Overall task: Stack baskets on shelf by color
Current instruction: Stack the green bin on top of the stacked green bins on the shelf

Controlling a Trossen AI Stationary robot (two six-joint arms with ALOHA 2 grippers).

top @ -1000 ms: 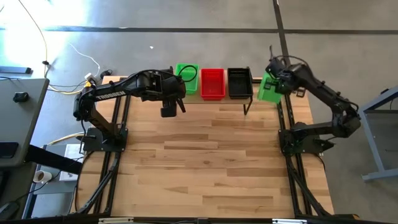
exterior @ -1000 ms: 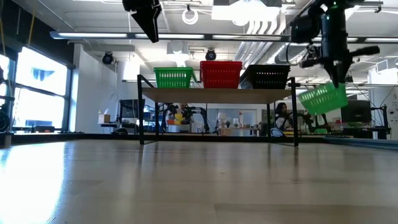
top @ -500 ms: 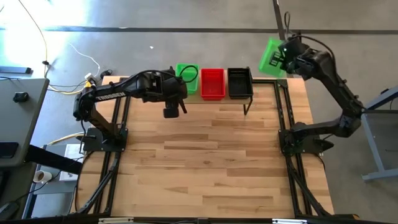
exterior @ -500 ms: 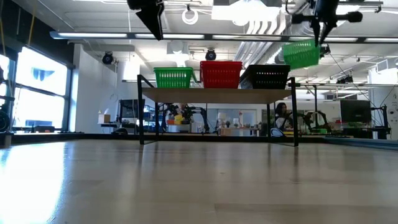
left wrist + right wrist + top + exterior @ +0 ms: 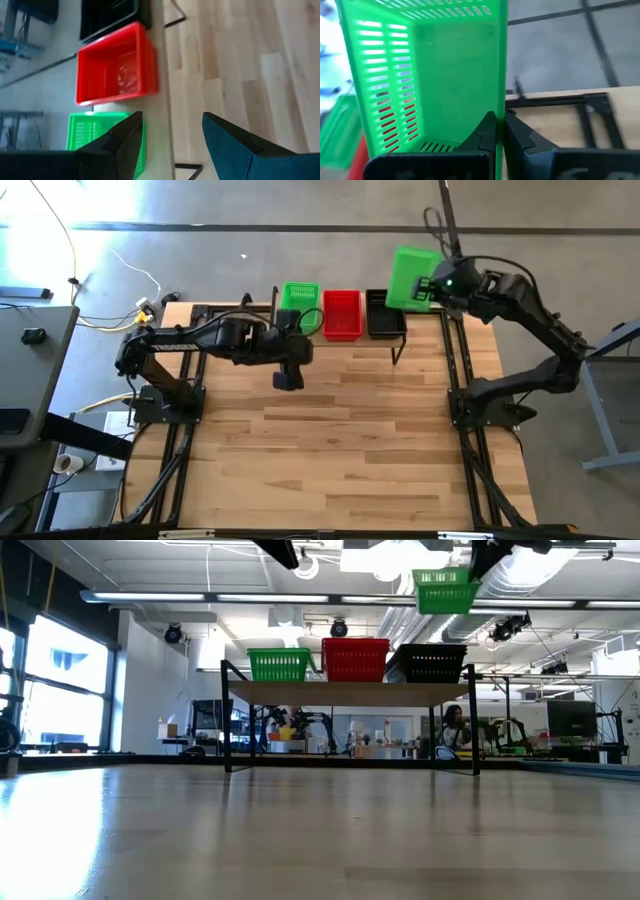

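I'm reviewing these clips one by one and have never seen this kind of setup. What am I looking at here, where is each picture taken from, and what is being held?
This is a robot with two dark jointed arms mounted at a large wooden table. One picture looks straight down from above, one looks level across the tabletop, and two come from cameras on the arms' wrists.

At the table's far edge stands a low shelf with a light wood top and thin black legs. On it sit a green perforated plastic basket, a red one and a black one, side by side.

The right gripper is shut on the wall of another green perforated basket, held in the air above the shelf's black-basket end. The left gripper is open and empty, hovering over the table just in front of the shelf.
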